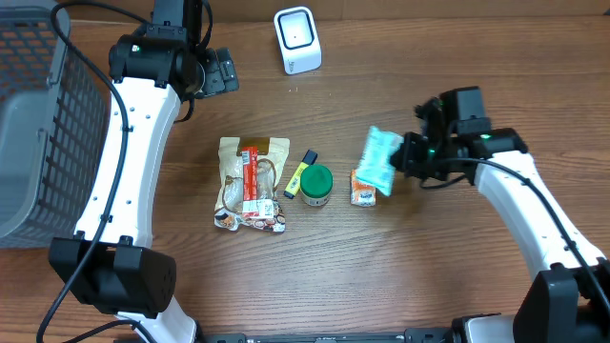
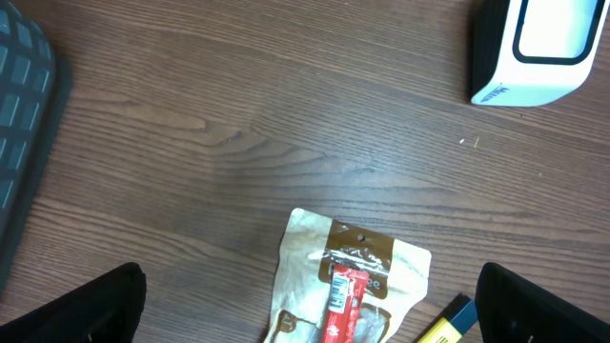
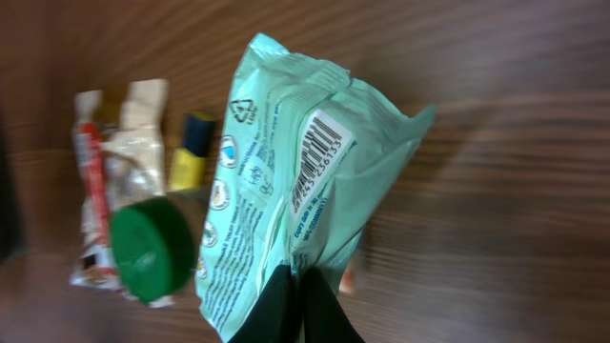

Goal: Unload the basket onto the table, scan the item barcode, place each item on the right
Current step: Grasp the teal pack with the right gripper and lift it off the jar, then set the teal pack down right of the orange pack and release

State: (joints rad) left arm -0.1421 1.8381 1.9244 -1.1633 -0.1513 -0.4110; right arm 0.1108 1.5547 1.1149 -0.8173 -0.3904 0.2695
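A mint-green packet hangs just above the table at centre right, with my right gripper shut on its edge. In the right wrist view the packet fills the middle, its barcode faces the camera, and the right gripper pinches the lower seam. The white scanner stands at the back centre, apart from the packet. My left gripper is open and empty, left of the scanner. In its own view the left gripper hovers over the tan pouch.
A grey basket fills the left side. Mid-table lie a tan snack pouch with a red stick, a yellow highlighter, a green-lidded jar and a small orange carton under the packet.
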